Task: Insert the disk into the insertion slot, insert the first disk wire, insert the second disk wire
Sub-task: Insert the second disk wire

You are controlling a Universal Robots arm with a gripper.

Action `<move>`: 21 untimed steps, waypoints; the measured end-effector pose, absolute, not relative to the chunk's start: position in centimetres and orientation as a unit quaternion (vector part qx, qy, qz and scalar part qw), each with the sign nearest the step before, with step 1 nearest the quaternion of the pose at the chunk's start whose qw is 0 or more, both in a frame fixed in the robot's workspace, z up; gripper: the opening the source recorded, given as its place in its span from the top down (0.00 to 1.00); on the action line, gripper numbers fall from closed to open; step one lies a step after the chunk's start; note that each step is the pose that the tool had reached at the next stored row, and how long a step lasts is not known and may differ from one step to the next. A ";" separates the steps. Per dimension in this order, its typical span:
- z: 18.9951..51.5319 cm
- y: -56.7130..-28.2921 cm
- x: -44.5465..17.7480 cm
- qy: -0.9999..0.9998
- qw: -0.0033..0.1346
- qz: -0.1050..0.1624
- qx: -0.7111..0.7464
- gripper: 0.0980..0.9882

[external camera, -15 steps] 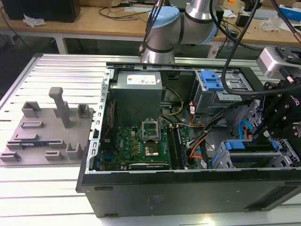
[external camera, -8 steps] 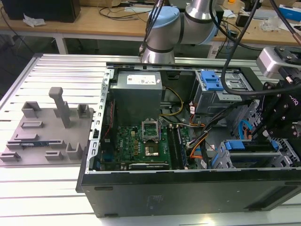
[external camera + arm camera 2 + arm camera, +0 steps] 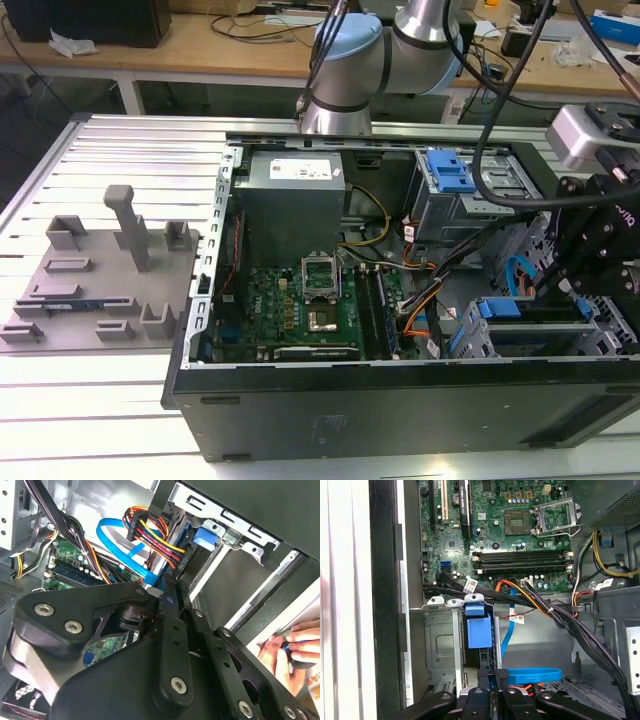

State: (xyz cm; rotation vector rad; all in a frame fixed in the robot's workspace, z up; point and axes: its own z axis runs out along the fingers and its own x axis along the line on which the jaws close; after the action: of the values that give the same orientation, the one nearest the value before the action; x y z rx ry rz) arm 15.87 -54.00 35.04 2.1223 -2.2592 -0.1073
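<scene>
The disk sits inside the insertion slot (image 3: 438, 639), a grey sheet-metal cage (image 3: 605, 338) at the case's front corner. Its blue carrier end (image 3: 479, 630) faces the motherboard, and also appears in the exterior view (image 3: 530, 308) and the second wrist view (image 3: 202, 535). A bundle of red, yellow and black wires (image 3: 152, 534) ends in a black plug at the disk's edge. My gripper (image 3: 501, 674) hangs just behind the disk (image 3: 556, 284), fingers closed together at the end of a flat blue wire (image 3: 535, 675). That blue wire (image 3: 116, 550) runs up to the fingertips (image 3: 167, 587).
The open black case (image 3: 400, 400) lies on a slatted metal table, with the motherboard (image 3: 300, 310) and power supply (image 3: 295, 195) inside. A second cage with a blue latch (image 3: 448, 172) stands at the back. Grey fixtures (image 3: 100, 270) sit on the exterior view's left. A person's hand (image 3: 295, 645) is beyond the case wall.
</scene>
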 end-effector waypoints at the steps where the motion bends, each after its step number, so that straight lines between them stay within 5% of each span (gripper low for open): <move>1: 35.0 -54.0 15.9 -0.727 0.020 -0.035 0.685 0.93; 21: 34.5 -54.0 16.0 -0.722 0.022 -0.033 0.691 0.93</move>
State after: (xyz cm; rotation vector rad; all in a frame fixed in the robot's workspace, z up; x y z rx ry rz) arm 15.96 -54.00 34.51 2.1422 -2.2364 -0.1030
